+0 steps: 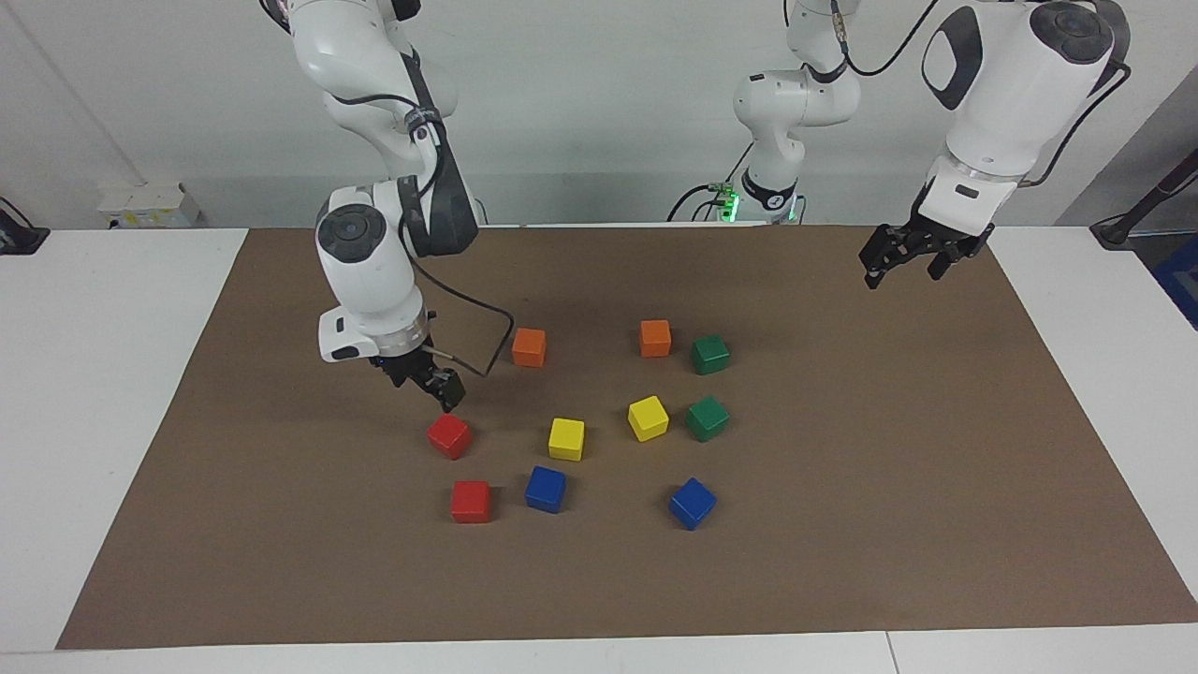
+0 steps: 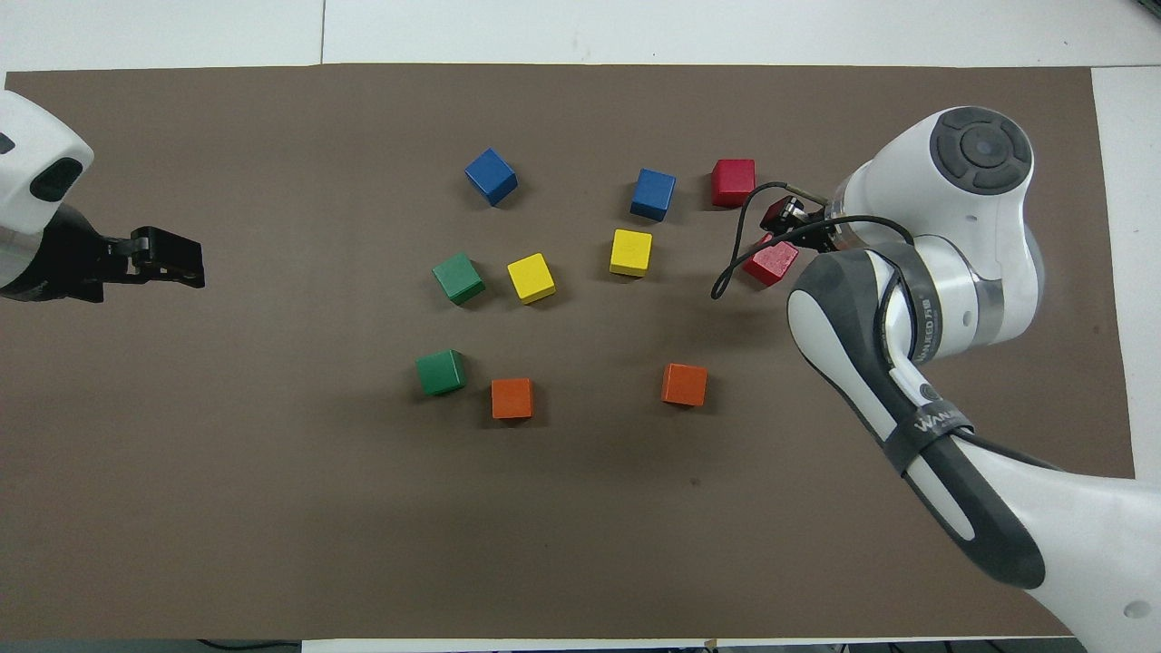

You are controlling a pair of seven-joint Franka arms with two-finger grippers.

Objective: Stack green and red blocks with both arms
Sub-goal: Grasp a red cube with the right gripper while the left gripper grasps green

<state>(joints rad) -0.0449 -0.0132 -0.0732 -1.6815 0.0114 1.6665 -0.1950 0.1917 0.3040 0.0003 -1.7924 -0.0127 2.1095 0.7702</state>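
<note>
Two red blocks lie toward the right arm's end of the cluster: one [image 1: 449, 435] [image 2: 771, 261] nearer to the robots, the other [image 1: 471, 501] [image 2: 733, 181] farther out. Two green blocks [image 1: 710, 354] [image 1: 708, 417] sit toward the left arm's end, also seen from overhead [image 2: 441, 372] [image 2: 458, 277]. My right gripper [image 1: 445, 391] [image 2: 787, 216] hangs open just above the nearer red block, not touching it, with nothing held. My left gripper [image 1: 901, 273] [image 2: 192, 268] waits open and empty above the mat's edge at its own end.
Two orange cubes [image 1: 529, 346] [image 1: 655, 337], two yellow cubes [image 1: 566, 438] [image 1: 648, 417] and two blue cubes [image 1: 546, 489] [image 1: 693, 503] stand among the blocks on the brown mat [image 1: 889, 487]. The right arm's cable loops beside the nearer red block.
</note>
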